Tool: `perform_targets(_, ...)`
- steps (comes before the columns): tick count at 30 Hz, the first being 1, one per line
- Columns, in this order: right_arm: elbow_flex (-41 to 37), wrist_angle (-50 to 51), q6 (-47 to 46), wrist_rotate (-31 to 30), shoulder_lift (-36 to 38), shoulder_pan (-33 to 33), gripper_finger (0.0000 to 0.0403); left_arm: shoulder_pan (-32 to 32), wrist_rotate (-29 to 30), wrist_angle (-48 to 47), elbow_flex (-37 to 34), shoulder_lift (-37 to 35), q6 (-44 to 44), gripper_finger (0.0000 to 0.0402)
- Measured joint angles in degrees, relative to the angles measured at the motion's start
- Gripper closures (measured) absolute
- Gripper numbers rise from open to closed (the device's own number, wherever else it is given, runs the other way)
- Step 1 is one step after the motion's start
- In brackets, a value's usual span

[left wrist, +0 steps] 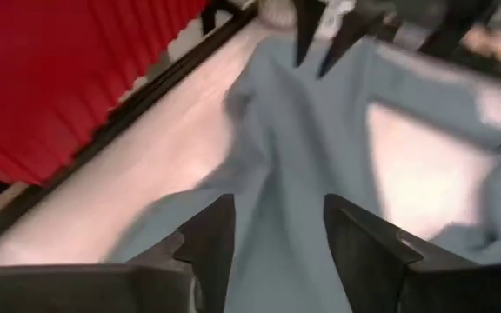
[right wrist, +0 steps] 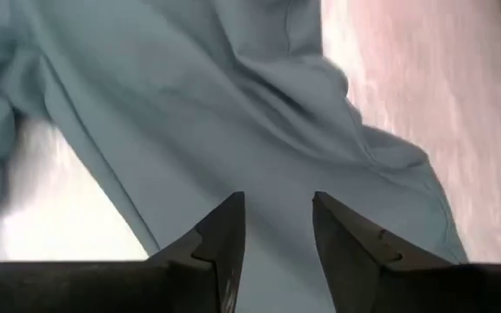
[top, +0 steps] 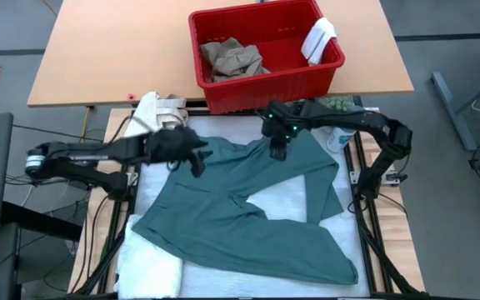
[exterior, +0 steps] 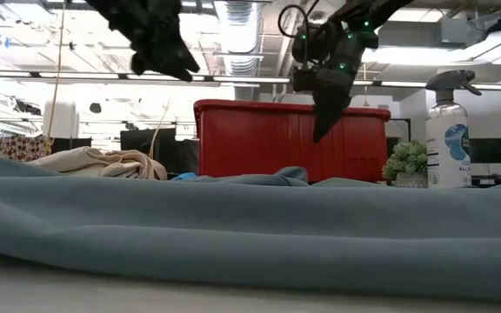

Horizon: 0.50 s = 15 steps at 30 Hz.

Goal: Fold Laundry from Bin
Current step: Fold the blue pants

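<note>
A large teal-green garment lies spread on the white-covered table, one end near the bin and two long parts reaching toward the near edge. My left gripper hangs open above its far left part, which shows in the left wrist view. My right gripper hangs open above its far middle, which shows in the right wrist view. In the low view both the left gripper and the right gripper are well clear of the cloth. The red bin stands behind, holding tan trousers and a small white cloth.
A white towel lies at the near left, partly under the garment. A cream canvas bundle sits at the far left beside the bin. A spray bottle and a small green plant stand at the far right.
</note>
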<state>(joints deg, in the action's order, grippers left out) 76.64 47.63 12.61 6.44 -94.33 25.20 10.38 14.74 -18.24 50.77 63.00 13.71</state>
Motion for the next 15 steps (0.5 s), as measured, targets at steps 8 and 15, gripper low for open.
perform_targets(8,0.0,-0.6,10.0,-0.1,0.0,2.0,0.0237,15.8,-10.6,-17.8,15.9,16.8,-20.5,0.0183)
perform_targets(15,0.0,-0.5,8.6,-0.1,0.0,2.4,0.0236,27.4,-22.9,-21.0,24.7,30.6,-36.1,0.0182)
